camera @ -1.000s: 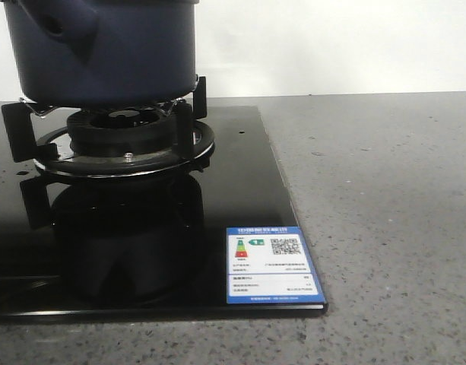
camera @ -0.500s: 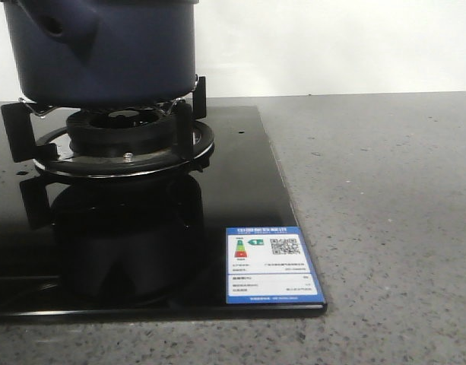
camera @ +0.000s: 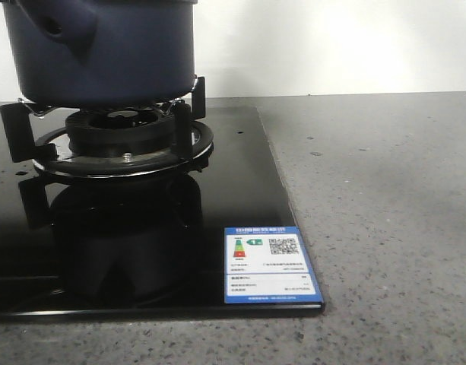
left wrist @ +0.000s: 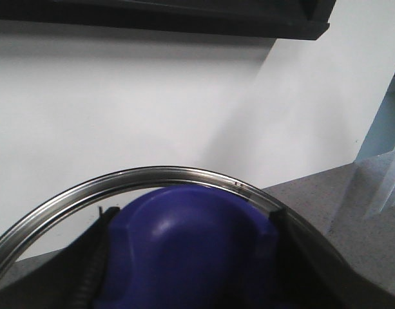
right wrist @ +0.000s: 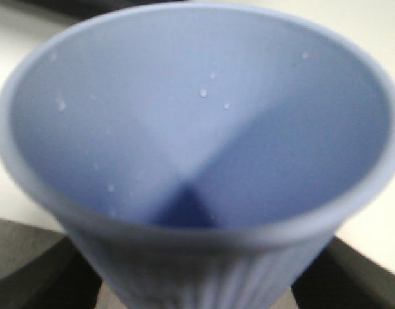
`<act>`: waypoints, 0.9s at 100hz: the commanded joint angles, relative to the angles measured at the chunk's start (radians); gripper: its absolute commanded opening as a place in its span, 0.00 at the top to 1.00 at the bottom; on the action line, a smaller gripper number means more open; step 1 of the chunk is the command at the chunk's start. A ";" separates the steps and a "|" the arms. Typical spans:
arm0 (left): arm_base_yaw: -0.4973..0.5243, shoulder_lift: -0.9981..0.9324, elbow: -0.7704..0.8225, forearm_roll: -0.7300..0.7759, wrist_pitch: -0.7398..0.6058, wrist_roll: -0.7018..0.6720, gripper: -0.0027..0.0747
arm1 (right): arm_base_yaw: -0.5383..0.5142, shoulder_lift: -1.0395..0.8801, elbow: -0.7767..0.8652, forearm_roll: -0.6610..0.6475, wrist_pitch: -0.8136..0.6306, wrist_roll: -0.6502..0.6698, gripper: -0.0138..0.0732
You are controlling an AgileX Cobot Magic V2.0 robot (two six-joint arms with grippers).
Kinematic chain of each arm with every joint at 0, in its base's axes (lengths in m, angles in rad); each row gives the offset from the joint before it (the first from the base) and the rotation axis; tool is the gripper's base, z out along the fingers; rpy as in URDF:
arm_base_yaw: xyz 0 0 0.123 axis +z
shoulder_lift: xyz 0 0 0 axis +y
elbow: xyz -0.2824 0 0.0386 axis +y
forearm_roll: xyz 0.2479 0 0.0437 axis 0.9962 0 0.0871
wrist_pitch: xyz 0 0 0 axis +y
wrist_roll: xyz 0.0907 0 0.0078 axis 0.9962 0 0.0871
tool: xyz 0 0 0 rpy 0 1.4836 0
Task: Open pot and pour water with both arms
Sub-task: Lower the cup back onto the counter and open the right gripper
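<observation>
Between the left gripper's fingers (left wrist: 97, 257) sits the lid's blue knob (left wrist: 191, 251), clamped; right gripper grips the cup (right wrist: 197, 148).

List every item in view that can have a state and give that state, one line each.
pot: upright on the burner stand, top out of frame
lid: lifted, blue knob between the left gripper's fingers
left gripper: shut on lid knob
cup: held by right gripper, only droplets on the inner wall
right gripper: shut on cup
burner: no flame visible
</observation>
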 commanded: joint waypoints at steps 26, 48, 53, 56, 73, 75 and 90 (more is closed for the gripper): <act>0.004 -0.035 -0.033 -0.091 0.015 0.005 0.56 | -0.306 -0.187 0.389 -0.022 -0.478 0.283 0.39; 0.004 -0.035 -0.033 -0.091 0.017 0.005 0.56 | -0.402 -0.163 0.456 -0.029 -0.582 0.285 0.39; 0.004 -0.035 -0.033 -0.091 0.017 0.005 0.56 | -0.406 -0.149 0.456 -0.045 -0.584 0.285 0.39; 0.004 -0.035 -0.033 -0.091 0.017 0.005 0.56 | -0.406 -0.138 0.456 -0.060 -0.589 0.285 0.39; 0.004 -0.035 -0.033 -0.091 0.017 0.007 0.56 | -0.406 -0.070 0.456 -0.113 -0.638 0.278 0.39; 0.004 -0.035 -0.033 -0.091 0.017 0.007 0.56 | -0.406 -0.060 0.456 -0.113 -0.644 0.272 0.39; 0.004 -0.035 -0.033 -0.091 0.017 0.007 0.56 | -0.406 0.008 0.456 -0.113 -0.664 0.229 0.39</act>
